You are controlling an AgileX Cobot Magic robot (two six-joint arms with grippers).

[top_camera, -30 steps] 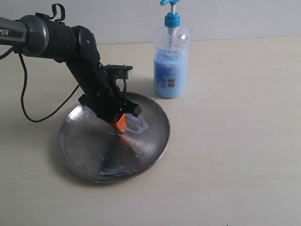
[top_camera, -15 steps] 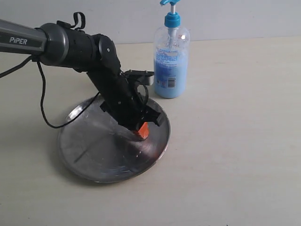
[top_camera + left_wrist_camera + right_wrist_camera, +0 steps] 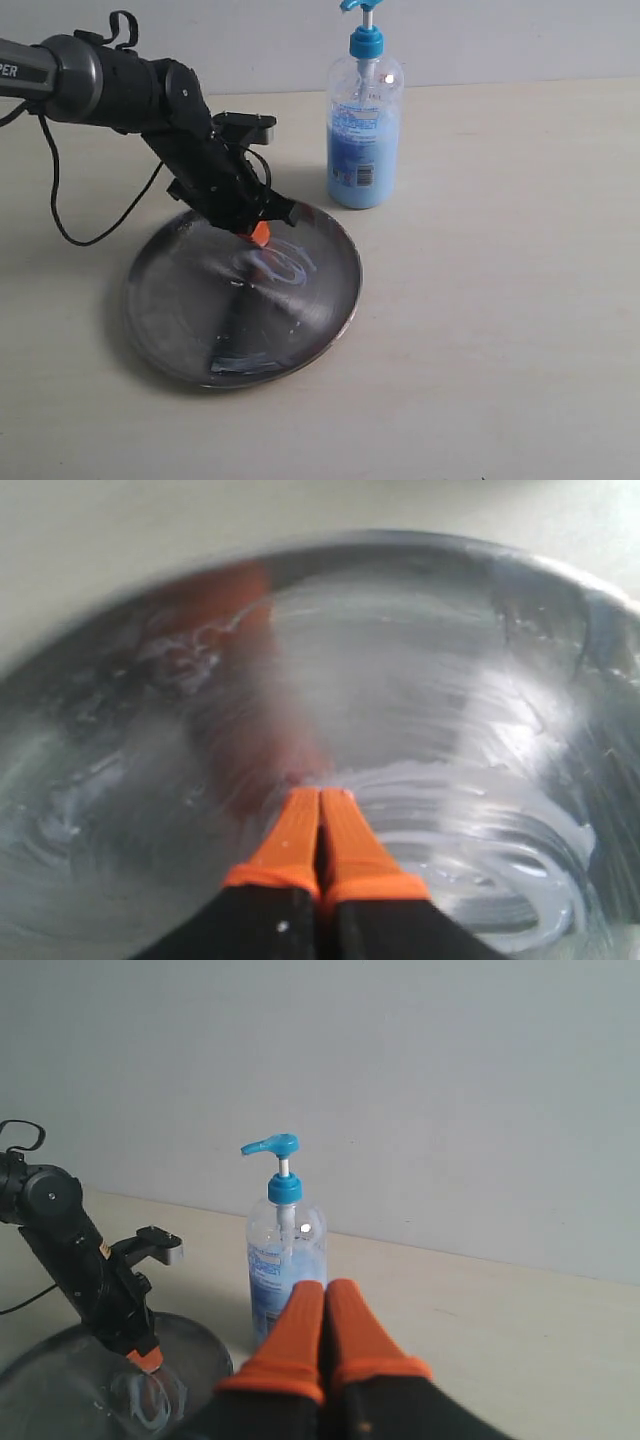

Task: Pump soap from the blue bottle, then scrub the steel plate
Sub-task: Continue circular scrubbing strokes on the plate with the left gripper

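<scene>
Two steps, approx halfway: soap point(image 3: 282, 264) is out, smeared in loops on the steel plate point(image 3: 185, 330), w/ left gripper point(image 3: 258, 235) pinched shut, empty, tips at its 12 o'clock, right gripper point(image 3: 322, 1312) likewise shut, empty, blue bottle point(image 3: 364, 140) at plate's 1 o'clock; scrubbing looks unfinished.

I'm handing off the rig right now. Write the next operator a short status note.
Left hand: shut, empty, orange tips down on the round shiny steel plate, on the bottle side.
Right hand: shut, empty, held away from plate and bottle.
Clear pump bottle of blue liquid: upright, just beyond the plate's rim.
Done: pale milky soap is on the plate, smeared in loops.
Left: scrub the rest of the plate.
</scene>
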